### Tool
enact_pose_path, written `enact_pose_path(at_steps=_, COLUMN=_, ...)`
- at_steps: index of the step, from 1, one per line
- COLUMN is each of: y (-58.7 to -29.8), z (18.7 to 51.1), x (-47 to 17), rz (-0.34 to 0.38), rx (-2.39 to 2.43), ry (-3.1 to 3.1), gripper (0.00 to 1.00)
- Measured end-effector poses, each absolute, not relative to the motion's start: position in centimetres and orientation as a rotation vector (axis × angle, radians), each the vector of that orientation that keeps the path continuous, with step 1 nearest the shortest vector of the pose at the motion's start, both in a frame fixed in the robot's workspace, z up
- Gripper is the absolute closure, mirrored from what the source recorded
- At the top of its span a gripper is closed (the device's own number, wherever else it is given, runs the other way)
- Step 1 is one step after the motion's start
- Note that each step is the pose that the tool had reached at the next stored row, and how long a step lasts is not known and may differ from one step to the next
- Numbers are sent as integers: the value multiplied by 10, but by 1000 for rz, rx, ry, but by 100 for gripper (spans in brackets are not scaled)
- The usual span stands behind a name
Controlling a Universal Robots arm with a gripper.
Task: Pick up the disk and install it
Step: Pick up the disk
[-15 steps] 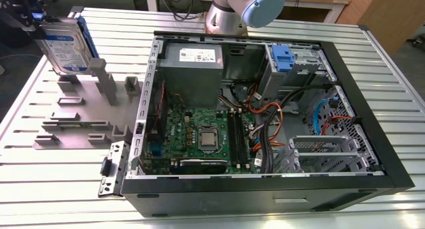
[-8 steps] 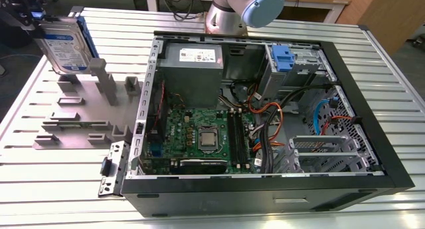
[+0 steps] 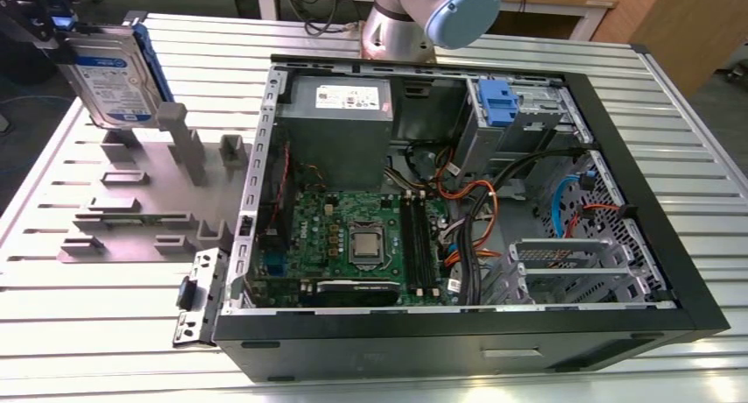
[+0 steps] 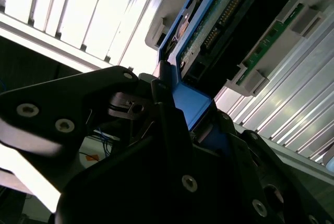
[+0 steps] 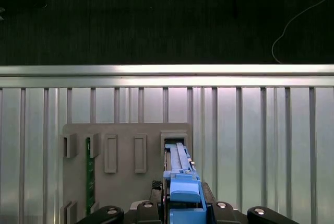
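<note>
**Step in hand:** pick-up, in its lifting part. Your tool (image 4: 180, 112) is clamped on the blue rail at the upper end of the disk (image 3: 111, 74). The disk hangs on edge, slightly tilted, over the grey holder block (image 3: 140, 201) at the exterior view's left. It is well apart from the open computer case (image 3: 468, 346).

In the first wrist view the disk's lower end lies at the mouth of one holder slot; you cannot tell whether it is clear of it. Installation is not yet begun.

**Next move, as a judgement:** it calls for a straight pull along the slot so the rails do not bind, then clearance over the case wall.

**Count:** one disk, one tool, one holder block, one case, one blue latch (image 3: 497, 101) in the case's drive bay, one counter (image 3: 94, 333).
</note>
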State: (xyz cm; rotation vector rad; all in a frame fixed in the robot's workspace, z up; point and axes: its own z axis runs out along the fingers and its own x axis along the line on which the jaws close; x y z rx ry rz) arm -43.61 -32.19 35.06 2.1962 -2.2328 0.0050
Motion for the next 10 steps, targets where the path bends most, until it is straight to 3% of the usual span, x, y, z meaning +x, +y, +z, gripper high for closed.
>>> enact_pose_path(at_steps=10, y=-322, z=352, x=-436, rz=5, rx=2196, ry=-2233, gripper=64)
